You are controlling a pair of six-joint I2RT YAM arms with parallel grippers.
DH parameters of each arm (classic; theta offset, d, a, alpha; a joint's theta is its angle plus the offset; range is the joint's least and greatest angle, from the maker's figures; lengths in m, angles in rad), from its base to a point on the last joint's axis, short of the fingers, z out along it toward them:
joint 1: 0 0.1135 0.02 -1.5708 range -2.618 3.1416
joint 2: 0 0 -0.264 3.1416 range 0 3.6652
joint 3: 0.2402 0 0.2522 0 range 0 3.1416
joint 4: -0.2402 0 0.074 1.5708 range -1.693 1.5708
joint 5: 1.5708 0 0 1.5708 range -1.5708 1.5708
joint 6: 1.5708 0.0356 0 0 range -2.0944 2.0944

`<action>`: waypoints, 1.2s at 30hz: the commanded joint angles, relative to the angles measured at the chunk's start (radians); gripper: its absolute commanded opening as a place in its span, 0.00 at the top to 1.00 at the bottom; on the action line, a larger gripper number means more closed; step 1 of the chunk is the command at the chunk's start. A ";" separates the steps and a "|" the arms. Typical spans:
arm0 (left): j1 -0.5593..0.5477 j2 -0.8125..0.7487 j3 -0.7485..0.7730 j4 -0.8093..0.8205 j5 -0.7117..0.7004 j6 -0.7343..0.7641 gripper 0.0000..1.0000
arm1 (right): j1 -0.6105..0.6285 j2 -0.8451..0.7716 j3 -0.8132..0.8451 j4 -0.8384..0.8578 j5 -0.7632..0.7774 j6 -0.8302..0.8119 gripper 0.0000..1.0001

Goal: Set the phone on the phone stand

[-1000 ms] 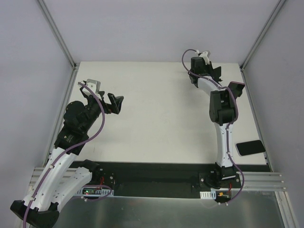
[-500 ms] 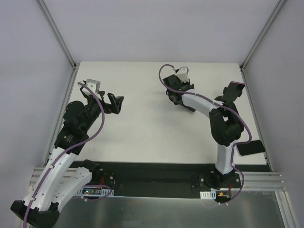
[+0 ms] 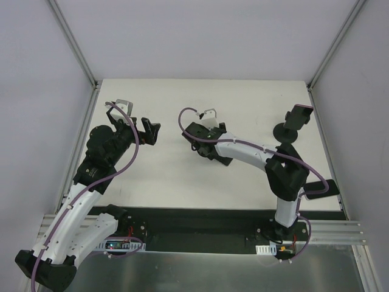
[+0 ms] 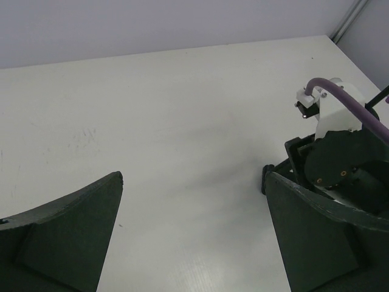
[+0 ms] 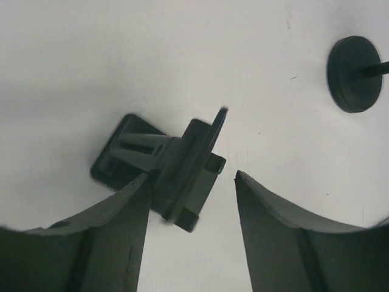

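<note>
The phone (image 3: 320, 187) is a flat black slab lying at the table's near right edge, partly covered by my right arm's elbow. The phone stand (image 5: 176, 164) is small and black, with a ribbed flat base and a tilted plate. It sits on the table between my right gripper's (image 5: 191, 175) open jaws, against the left finger. In the top view the right gripper (image 3: 213, 152) is over the table's middle and hides the stand. My left gripper (image 3: 149, 131) is open and empty above the left part of the table, also seen in the left wrist view (image 4: 194, 231).
A black post with a round base (image 3: 284, 133) and a tilted top plate (image 3: 299, 114) stands at the right; its base shows in the right wrist view (image 5: 354, 74). The right wrist housing (image 4: 337, 161) is close to my left gripper. Metal frame rails (image 3: 76, 48) border the white table (image 3: 182, 176).
My right arm has swung from the back right corner to the table's middle, uncovering the round-based post. My left gripper has shifted slightly.
</note>
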 commanded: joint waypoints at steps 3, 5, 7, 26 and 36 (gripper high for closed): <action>0.007 0.001 0.000 0.033 -0.027 0.002 0.01 | 0.001 -0.209 -0.103 0.191 -0.373 -0.172 0.20; 0.007 -0.002 0.002 0.033 -0.018 0.001 0.01 | 0.003 -0.297 -0.178 0.235 -0.482 -0.215 0.16; 0.007 -0.008 0.000 0.033 -0.015 -0.001 0.01 | 0.001 -0.356 -0.247 0.279 -0.530 -0.248 0.10; 0.007 -0.006 0.013 0.034 0.039 -0.021 0.01 | -0.460 -0.439 -0.375 0.336 -0.840 -0.283 0.71; 0.007 0.004 0.016 0.033 0.048 -0.021 0.01 | -0.476 -0.223 -0.295 0.374 -0.895 -0.305 0.77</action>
